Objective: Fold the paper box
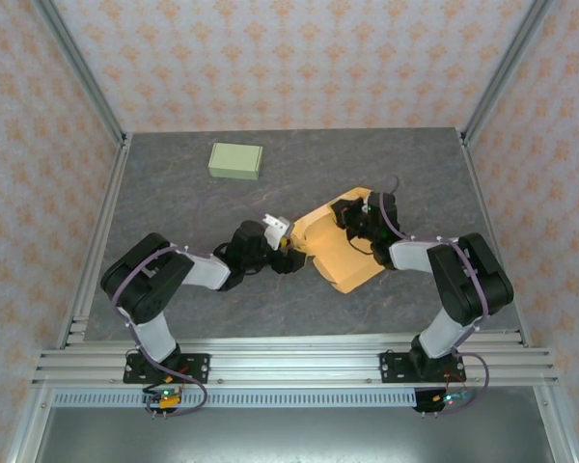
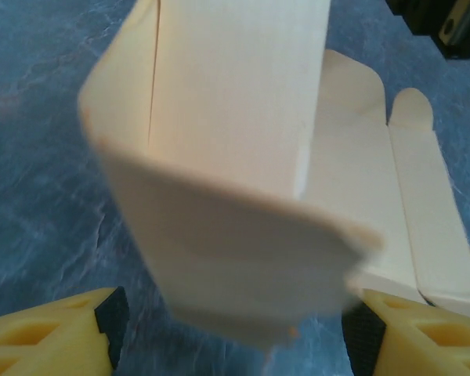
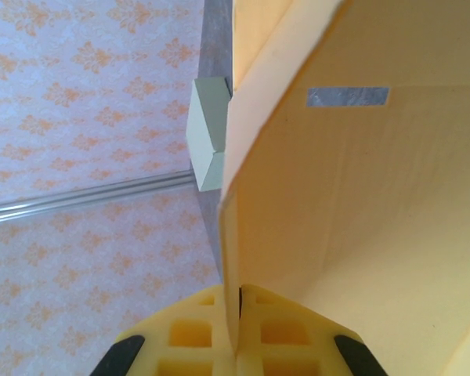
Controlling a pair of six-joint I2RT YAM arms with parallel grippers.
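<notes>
Where the two arms meet, the surface is a dark grey, marble-veined table top [image 1: 174, 203], closed in by walls of pale paper with an orange floral print [image 1: 299, 58] and edged by silver aluminium rails [image 1: 289, 359] along the bottom of the top view. In the upper middle of that view, a little left of centre, a small pale green closed cardboard box [image 1: 235, 160] lies flat, well apart from both arms; the right wrist view catches it [image 3: 206, 141] at the upper left, past the edge of the yellow card. The partly folded, orange-yellow paper box [image 1: 343, 246] sits just right of centre on the table, one side wall raised and its flaps spread flat. Its inner wall [image 3: 360, 196] bears a small grey rectangle near the top of the right wrist view. The right gripper [image 1: 352, 214] comes in at the box's upper edge, its yellow fingers [image 3: 239, 313] pressed together on the thin raised wall. The left gripper [image 1: 288, 249] is at the box's left end with its jaws wide apart [image 2: 235, 333], a curved flap of the box [image 2: 235, 157] standing between them without being pinched.
</notes>
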